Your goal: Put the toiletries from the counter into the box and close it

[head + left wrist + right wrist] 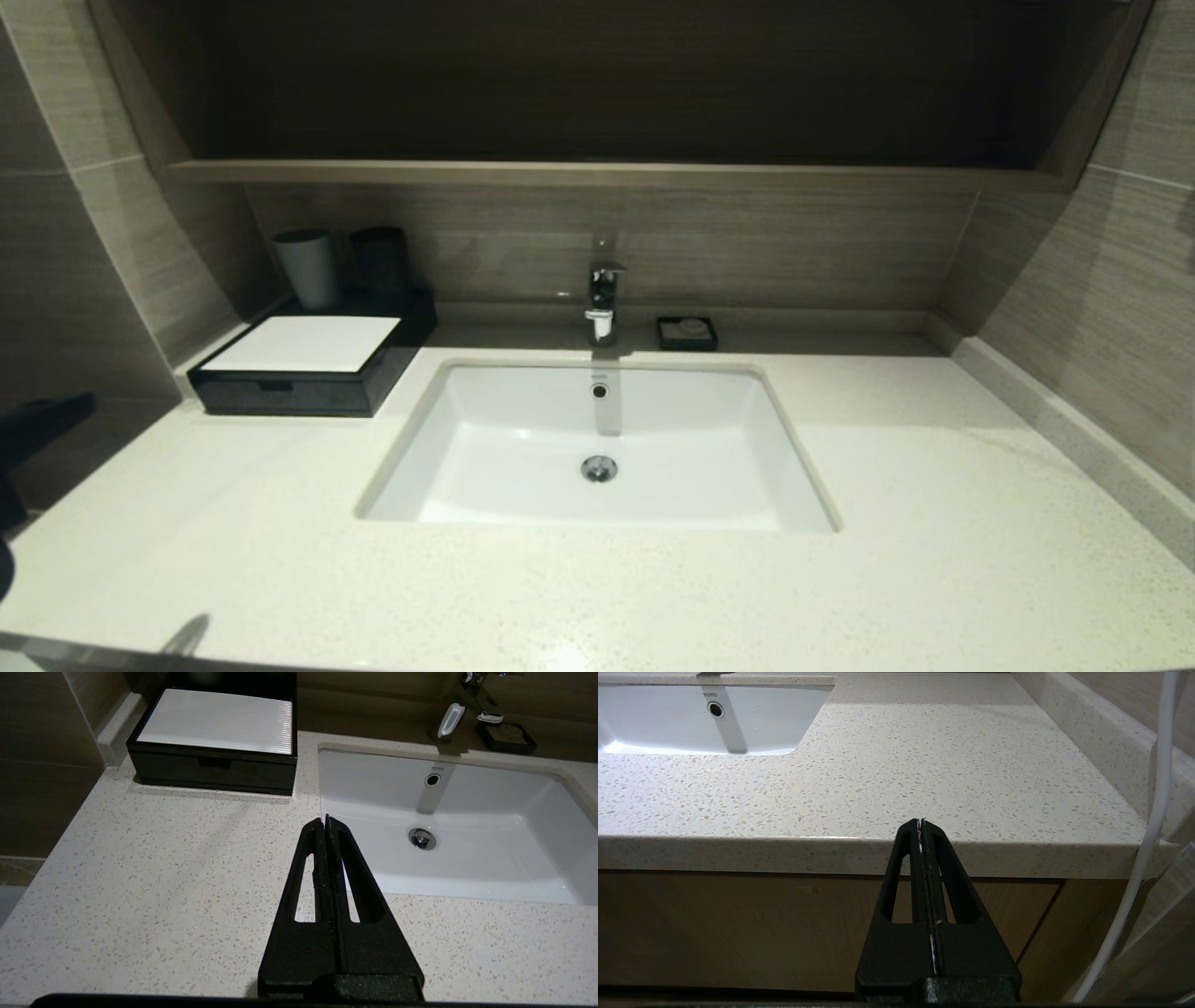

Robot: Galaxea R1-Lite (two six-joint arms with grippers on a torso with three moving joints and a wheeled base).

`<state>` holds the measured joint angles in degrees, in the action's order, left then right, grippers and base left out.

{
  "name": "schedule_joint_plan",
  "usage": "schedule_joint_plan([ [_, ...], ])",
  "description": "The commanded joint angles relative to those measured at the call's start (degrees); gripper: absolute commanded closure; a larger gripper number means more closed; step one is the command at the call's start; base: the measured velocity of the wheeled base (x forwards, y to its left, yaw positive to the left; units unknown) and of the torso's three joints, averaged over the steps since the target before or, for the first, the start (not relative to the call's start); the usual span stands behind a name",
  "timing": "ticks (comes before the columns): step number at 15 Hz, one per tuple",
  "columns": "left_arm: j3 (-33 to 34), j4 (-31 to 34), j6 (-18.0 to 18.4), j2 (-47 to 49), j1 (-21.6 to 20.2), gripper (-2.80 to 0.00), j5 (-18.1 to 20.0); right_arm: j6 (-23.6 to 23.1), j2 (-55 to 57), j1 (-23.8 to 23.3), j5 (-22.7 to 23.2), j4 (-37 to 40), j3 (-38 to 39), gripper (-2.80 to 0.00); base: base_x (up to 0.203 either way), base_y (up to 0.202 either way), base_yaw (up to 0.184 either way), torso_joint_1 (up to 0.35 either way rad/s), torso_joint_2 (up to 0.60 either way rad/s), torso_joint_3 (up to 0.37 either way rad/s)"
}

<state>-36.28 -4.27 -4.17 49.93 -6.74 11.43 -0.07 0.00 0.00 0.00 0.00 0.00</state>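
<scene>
The black box (308,364) with its white top panel stands at the back left, and its front drawer (212,765) sits flush and shut. No toiletries show anywhere. The brown counter ledge (840,327) behind the sink carries no packets. My left gripper (326,819) is shut and holds nothing. It hovers over the speckled top in front of the box, beside the sink's left rim. The left arm (42,425) shows at the head view's left edge. My right gripper (920,821) is shut and empty, low in front of the top's front edge on the right, out of the head view.
A white sink (523,420) fills the middle, with a chrome faucet (602,299) behind it and a small black soap dish (686,333) to its right. A grey cup (306,269) and a dark cup (380,261) stand behind the box. A white cable (1155,788) hangs near the right arm.
</scene>
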Motion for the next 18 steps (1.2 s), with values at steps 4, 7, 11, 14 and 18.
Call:
schedule_joint_plan([
  [4, 5.59, -0.07, 2.11, -10.31, -0.03, 0.00, 0.22, -0.01, 0.00, 0.00, 0.00, 0.00, 0.00, 0.00, 0.000, 0.000, 0.000, 0.000, 0.00, 0.000],
  [7, 8.08, 0.13, 2.31, -14.94, 0.06, 0.00, 0.32, -0.01, 0.00, 0.00, 0.00, 0.00, 0.00, 0.00, 0.000, 0.000, 0.000, 0.000, 0.00, 0.000],
  [11, 11.58, 0.68, 2.34, -22.88, 0.09, 0.00, 0.98, -0.01, 0.00, 0.00, 0.00, 0.00, 0.00, 0.00, 0.000, 0.000, 0.000, 0.000, 0.00, 0.000],
  [14, 12.21, 8.01, 2.37, -29.26, 0.42, 0.00, 3.11, -0.01, 0.00, 0.00, 0.00, 0.00, 0.00, 0.00, 0.000, 0.000, 0.000, 0.000, 0.00, 0.000],
  [18, 11.14, 10.92, 2.39, -31.08, 2.61, 0.00, 3.33, -0.01, 0.00, 0.00, 0.00, 0.00, 0.00, 0.00, 0.000, 0.000, 0.000, 0.000, 0.00, 0.000],
])
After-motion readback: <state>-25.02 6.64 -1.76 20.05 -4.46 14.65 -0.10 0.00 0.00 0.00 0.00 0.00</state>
